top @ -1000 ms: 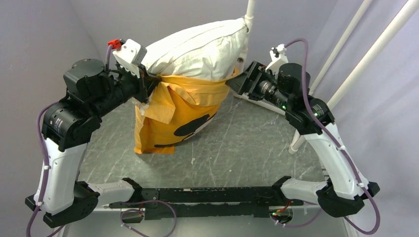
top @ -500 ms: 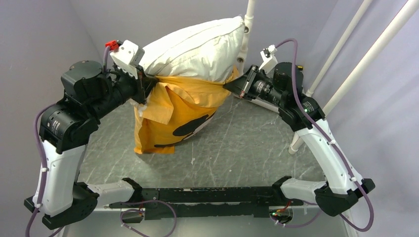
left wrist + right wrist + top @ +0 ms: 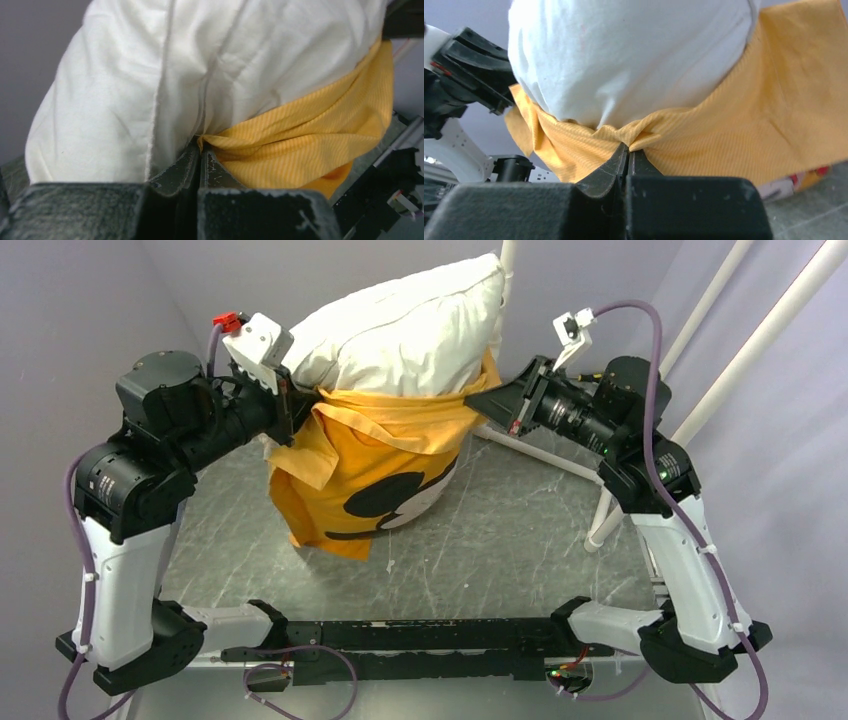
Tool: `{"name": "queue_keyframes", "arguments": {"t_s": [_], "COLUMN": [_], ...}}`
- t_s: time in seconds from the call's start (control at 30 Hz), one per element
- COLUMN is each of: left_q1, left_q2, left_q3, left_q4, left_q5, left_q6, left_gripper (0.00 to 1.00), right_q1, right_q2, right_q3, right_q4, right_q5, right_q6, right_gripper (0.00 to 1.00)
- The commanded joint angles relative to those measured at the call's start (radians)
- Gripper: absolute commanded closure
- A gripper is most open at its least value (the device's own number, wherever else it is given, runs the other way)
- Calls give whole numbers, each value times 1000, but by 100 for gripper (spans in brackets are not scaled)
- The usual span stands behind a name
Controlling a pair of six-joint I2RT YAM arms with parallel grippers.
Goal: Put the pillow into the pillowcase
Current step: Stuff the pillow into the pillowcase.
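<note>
A plump white pillow (image 3: 410,330) stands on end with its lower half inside the orange-yellow pillowcase (image 3: 375,475), whose black mouse ears show on the front. The case's open rim wraps the pillow's middle. My left gripper (image 3: 292,410) is shut on the rim's left side, and the left wrist view shows the orange pillowcase (image 3: 300,145) pinched at the left gripper (image 3: 201,145) tips beside the white pillow (image 3: 175,75). On the opposite side my right gripper (image 3: 478,400) is shut on the rim, where the pillowcase (image 3: 704,130) bunches at the right gripper (image 3: 629,147) under the pillow (image 3: 624,55).
The bundle rests on a grey marbled tabletop (image 3: 500,540). White poles (image 3: 760,335) slant up at the back right, one upright pole (image 3: 508,255) just behind the pillow. Grey walls close in on the left and the rear.
My right gripper has shut on the pillowcase rim and lifted it. My right arm has risen, pulling the case higher up the pillow, and the bundle now stands fuller and more upright.
</note>
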Motion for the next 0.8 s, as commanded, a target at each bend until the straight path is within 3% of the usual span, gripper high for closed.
{"name": "queue_keyframes", "arguments": {"t_s": [0.0,0.07,0.2,0.27,0.37,0.53,0.63,0.77], "left_q1": [6,6,6,6,7,6,6,6], "left_q2": [-14,-37,19,53,53,-78,-145,-250], "left_q3": [-23,-57,20,48,-10,-288,-443,-660], "left_q4": [23,57,-48,-87,-61,137,227,277], "left_q5": [326,346,73,9,111,378,496,409], "left_q6": [73,67,49,27,-53,-166,-213,-280], "left_gripper": [100,100,100,100,100,100,100,100], "right_q1": [-6,-5,-7,-7,-8,-21,-23,-5], "right_q2": [0,34,113,172,278,490,700,857], "right_q3": [216,250,373,459,575,672,825,779], "right_q4": [431,510,546,532,520,572,561,566], "right_q5": [-128,-169,-171,-135,-101,-97,-169,-264], "right_q6": [-17,2,11,-6,-6,119,217,288], "right_gripper": [100,100,100,100,100,100,100,100]}}
